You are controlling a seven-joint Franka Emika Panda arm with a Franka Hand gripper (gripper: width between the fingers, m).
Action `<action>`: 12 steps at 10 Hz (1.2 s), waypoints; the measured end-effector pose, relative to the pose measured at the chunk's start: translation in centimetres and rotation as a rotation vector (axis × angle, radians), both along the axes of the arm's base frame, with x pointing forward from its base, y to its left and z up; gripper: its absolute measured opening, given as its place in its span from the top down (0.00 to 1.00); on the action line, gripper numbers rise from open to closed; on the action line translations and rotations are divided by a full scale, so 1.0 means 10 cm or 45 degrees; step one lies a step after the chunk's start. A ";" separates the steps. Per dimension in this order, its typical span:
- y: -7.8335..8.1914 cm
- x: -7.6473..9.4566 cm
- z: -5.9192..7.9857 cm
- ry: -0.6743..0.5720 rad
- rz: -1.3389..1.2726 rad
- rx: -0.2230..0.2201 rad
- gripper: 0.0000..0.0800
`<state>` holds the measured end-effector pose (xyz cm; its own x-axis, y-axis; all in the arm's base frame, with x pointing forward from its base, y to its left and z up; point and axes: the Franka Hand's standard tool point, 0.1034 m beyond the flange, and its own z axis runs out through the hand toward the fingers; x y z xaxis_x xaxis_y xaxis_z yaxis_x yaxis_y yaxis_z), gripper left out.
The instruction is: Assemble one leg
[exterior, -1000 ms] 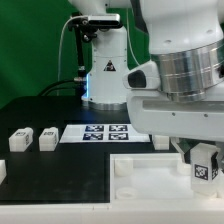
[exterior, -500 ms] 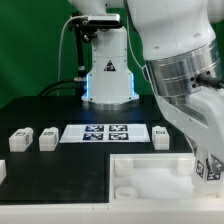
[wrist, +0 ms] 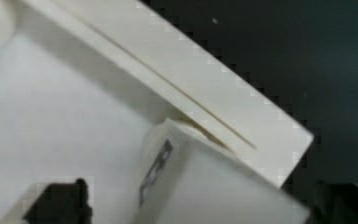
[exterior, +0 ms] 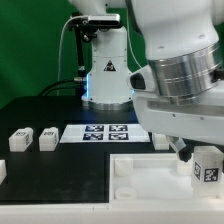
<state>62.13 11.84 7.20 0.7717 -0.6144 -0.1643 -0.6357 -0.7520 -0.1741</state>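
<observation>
My gripper point(exterior: 205, 158) is open around a leg point(exterior: 208, 168), a small white post with a black-and-white tag, over the right end of the large white tray-like part point(exterior: 140, 172). In the wrist view the leg point(wrist: 202, 175) sits between my two dark fingers point(wrist: 59, 202), just over the tray's rim point(wrist: 176, 75). Whether the leg touches the tray I cannot tell. Three more legs stand on the black table: two at the exterior view's left point(exterior: 20, 139) point(exterior: 47, 138) and one next to the marker board point(exterior: 161, 136).
The marker board point(exterior: 105, 132) lies flat at the middle of the table. The robot's base point(exterior: 105, 75) stands behind it. A further white part point(exterior: 2, 170) shows at the exterior view's left edge.
The wrist tilted half a second ago and has come back nearly upright. The leg stays over the tray's right end, shifted slightly right.
</observation>
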 end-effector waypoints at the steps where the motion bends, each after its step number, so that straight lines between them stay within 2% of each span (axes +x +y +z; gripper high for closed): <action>1: -0.02 0.00 -0.01 -0.021 0.087 0.005 0.20; 3: -0.03 0.00 -0.02 -0.083 0.356 -0.004 0.19; 5: -0.03 0.03 -0.02 -0.200 0.826 -0.081 0.19; 6: -0.03 0.06 0.00 -0.237 0.896 -0.086 0.19; 8: -0.02 0.06 -0.01 -0.218 0.810 -0.083 0.21; 10: -0.03 0.05 -0.02 -0.161 0.544 -0.077 0.63; 12: -0.06 0.05 -0.03 -0.105 0.275 -0.073 0.63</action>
<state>62.67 11.26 6.91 0.8957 -0.4398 -0.0652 -0.4442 -0.8793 -0.1720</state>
